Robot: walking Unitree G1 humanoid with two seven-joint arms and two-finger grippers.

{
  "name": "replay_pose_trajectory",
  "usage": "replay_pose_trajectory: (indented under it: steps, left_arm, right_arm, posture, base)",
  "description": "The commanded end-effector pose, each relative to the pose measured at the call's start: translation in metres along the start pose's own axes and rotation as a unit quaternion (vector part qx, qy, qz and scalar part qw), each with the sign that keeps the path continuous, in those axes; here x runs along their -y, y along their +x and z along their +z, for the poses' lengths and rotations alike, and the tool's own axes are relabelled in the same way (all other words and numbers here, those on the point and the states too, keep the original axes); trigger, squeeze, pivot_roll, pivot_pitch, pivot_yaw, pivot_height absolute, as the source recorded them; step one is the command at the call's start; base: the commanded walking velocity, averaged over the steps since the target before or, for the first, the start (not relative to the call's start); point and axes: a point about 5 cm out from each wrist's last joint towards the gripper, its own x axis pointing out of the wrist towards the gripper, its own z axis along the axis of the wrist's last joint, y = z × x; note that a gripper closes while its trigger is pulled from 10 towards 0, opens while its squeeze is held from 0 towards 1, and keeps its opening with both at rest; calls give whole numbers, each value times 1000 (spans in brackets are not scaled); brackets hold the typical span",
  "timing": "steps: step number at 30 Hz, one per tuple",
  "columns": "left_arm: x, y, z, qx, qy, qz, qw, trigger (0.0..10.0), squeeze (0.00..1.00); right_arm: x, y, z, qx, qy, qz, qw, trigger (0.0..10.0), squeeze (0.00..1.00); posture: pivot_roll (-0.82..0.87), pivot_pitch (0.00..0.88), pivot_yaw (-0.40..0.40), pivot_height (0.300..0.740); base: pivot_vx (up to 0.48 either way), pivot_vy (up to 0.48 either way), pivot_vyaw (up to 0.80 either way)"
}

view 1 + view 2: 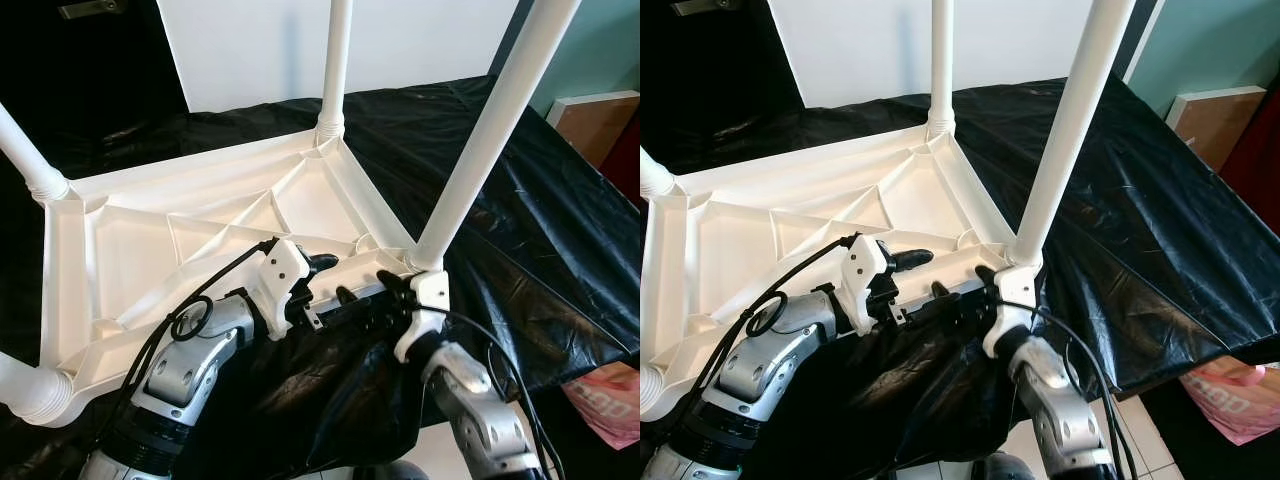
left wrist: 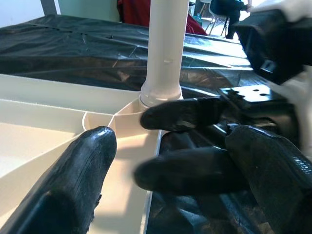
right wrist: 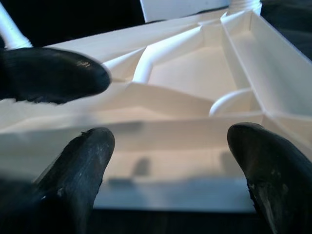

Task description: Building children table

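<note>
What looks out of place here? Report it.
Nothing looks damaged or spilled. The white table lies upside down, legs up, which fits assembly. Only the black sheet bunches over the near edge, under the left gripper and right gripper.

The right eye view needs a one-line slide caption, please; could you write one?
Both grippers, left and right, at the near rim of the upturned white children's table on black sheeting.
</note>
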Motion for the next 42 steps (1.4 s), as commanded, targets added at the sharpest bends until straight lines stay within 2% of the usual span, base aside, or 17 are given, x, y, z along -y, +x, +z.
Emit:
replay_pose_trajectory:
  steps: [1,3,6,10,13,16,18,21,23,24,25,29,30,31,33,37,42]
  left_arm:
    - [7,0,-1,-7,-3,-44,999,10000,0]
    - [6,0,-1,-8,-3,-44,999,10000,0]
    - [8,0,-1,-10,-5,-43,999,10000,0]
    - [10,0,-1,-12,-9,-45,999,10000,0]
    - [11,-1,-1,-14,-12,-47,999,10000,0]
    - [12,-1,-1,-14,-13,-47,999,10000,0]
    - [14,-2,-2,-15,-15,-49,999,10000,0]
    - [15,-2,-3,-16,-16,-51,998,10000,0]
    - [17,-2,-3,-18,-20,-57,998,10000,0]
    - [17,-2,-3,-18,-20,-57,998,10000,0]
    - [19,-1,-4,-20,-21,-62,998,10000,0]
    - [20,-1,-4,-21,-20,-68,997,10000,0]
    - [19,0,-5,-28,-13,-77,997,10000,0]
    - [19,0,-5,-28,-13,-77,997,10000,0]
    - [13,2,-4,-34,1,-88,996,10000,0]
    - [9,4,-3,-35,8,-92,995,10000,0]
    - [-5,18,1,-41,40,-116,992,10000,0]
  right_arm:
    - [8,4,2,11,0,-26,1000,10000,0]
    - [14,9,6,21,-7,-42,999,10000,0]
    - [35,17,19,48,-16,-95,994,10000,0]
    - [49,17,25,58,-30,-128,990,10000,0]
    - [66,12,28,62,-44,-168,983,10000,0]
    - [72,9,29,64,-47,-182,980,10000,0]
    - [83,4,31,64,-60,-204,975,10000,0]
    - [90,1,32,63,-66,-218,972,10000,0]
    - [105,-5,36,67,-79,-247,964,10000,0]
    - [105,-5,36,67,-79,-247,964,10000,0]
    - [112,-8,38,71,-85,-265,958,10000,0]
    - [117,-11,40,75,-89,-278,953,10000,0]
    - [123,-16,43,81,-98,-300,946,10000,0]
    - [123,-16,43,81,-98,-300,946,10000,0]
    - [131,-22,45,87,-107,-328,935,10000,0]
    - [134,-26,46,88,-111,-338,930,10000,0]
    - [145,-38,49,91,-121,-371,916,10000,0]
  posture:
    - [33,105,-49,740]
    - [34,106,-48,740]
    - [37,110,-46,740]
    - [39,111,-47,740]
    - [39,115,-46,740]
    - [39,116,-45,740]
    - [37,119,-42,740]
    - [35,121,-40,740]
    - [32,124,-35,740]
    - [32,124,-35,740]
    - [30,126,-34,740]
    - [31,127,-37,740]
    - [24,130,-31,740]
    - [24,130,-31,740]
    - [19,131,-28,740]
    - [14,131,-25,740]
    - [-10,133,-5,740]
  base:
    - [0,0,0]
    - [0,0,0]
    - [0,0,0]
    - [0,0,0]
    - [0,0,0]
    - [0,0,0]
    - [0,0,0]
    - [0,0,0]
    - [0,0,0]
    - [0,0,0]
    - [0,0,0]
    - [0,0,0]
    - [0,0,0]
    - [0,0,0]
    - [0,0,0]
    - [0,0,0]
    - [0,0,0]
